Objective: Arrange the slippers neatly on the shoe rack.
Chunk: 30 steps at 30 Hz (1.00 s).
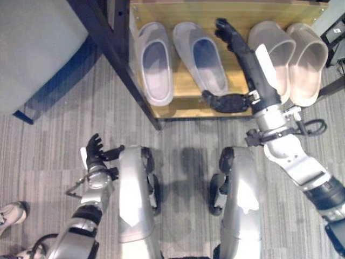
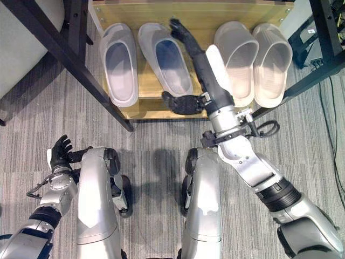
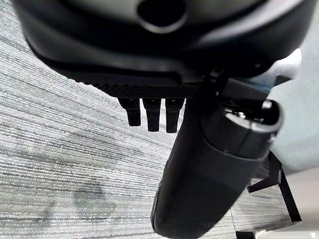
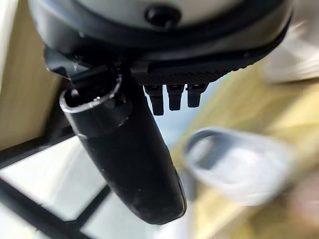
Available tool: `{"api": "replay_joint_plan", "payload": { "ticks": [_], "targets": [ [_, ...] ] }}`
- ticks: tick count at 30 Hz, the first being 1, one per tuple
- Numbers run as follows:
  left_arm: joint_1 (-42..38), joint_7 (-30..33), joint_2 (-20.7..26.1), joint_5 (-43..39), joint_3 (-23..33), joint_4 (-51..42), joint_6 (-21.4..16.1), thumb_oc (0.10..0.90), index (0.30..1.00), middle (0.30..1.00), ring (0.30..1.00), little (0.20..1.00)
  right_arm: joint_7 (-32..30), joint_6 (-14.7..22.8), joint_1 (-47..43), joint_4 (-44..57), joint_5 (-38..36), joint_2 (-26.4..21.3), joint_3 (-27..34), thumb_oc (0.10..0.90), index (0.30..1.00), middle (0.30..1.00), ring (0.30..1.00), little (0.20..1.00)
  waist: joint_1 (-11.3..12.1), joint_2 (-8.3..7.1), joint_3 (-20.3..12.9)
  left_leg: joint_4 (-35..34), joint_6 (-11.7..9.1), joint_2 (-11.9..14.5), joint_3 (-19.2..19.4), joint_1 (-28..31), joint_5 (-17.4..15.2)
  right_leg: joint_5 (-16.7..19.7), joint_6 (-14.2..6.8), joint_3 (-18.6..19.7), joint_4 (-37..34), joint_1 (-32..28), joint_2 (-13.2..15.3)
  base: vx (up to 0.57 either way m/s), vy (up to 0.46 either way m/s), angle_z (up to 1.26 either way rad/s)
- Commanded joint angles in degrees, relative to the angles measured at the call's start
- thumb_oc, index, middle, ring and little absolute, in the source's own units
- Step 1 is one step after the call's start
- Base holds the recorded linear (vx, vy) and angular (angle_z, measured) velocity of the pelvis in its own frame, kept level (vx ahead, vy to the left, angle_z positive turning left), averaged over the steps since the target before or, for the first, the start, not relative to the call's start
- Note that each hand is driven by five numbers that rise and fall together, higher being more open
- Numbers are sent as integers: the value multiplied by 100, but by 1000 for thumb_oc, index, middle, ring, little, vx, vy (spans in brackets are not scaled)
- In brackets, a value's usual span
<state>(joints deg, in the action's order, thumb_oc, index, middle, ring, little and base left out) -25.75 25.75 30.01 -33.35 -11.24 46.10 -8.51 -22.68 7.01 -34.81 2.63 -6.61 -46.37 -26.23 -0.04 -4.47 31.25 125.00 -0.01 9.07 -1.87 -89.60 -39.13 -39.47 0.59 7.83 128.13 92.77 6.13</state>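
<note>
**Right hand stretched between the two pairs on the shoe rack**

Four slippers are seen on the shoe rack (image 1: pixel 178 108): a grey pair (image 1: pixel 178 56) toward its left edge, a beige pair (image 1: pixel 294 54) toward its right, long axes running front to back. The right hand (image 1: pixel 240 46) is extended between them, fingers straight, nothing held; the grey pair lies just to its left. The left hand (image 1: pixel 95 151) is held relaxed over the carpet.

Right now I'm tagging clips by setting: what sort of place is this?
Probably an office or lab corner: grey carpet, a wooden shoe rack holding slippers, black metal frames beside it.
</note>
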Motion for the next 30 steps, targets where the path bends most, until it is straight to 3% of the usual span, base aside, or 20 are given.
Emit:
{"api": "replay_joint_plan", "payload": {
  "ticks": [1,9,30],
  "targets": [
    [-277,212,94,226,130,-216,-321,800,900,900,900,900,-399,88,-493,254,447,12,531,800,900,900,900,900,259,-61,-145,-434,97,-332,-778,-35,-22,-165,717,703,-107,-281,1,0,0,0],
    [-377,147,154,233,110,-443,-270,800,900,900,900,900,-112,162,-785,-292,-393,154,133,800,900,900,900,900,305,-12,-145,-473,83,-344,-734,-35,-21,-136,698,732,-112,-281,-10,0,0,0],
    [-128,117,80,469,154,-911,-130,800,900,900,900,900,715,150,-1063,409,-860,634,-673,800,900,900,900,900,372,27,-145,-478,64,-370,-753,-35,7,-88,691,723,-159,-281,-22,0,0,0]
  ]
}}
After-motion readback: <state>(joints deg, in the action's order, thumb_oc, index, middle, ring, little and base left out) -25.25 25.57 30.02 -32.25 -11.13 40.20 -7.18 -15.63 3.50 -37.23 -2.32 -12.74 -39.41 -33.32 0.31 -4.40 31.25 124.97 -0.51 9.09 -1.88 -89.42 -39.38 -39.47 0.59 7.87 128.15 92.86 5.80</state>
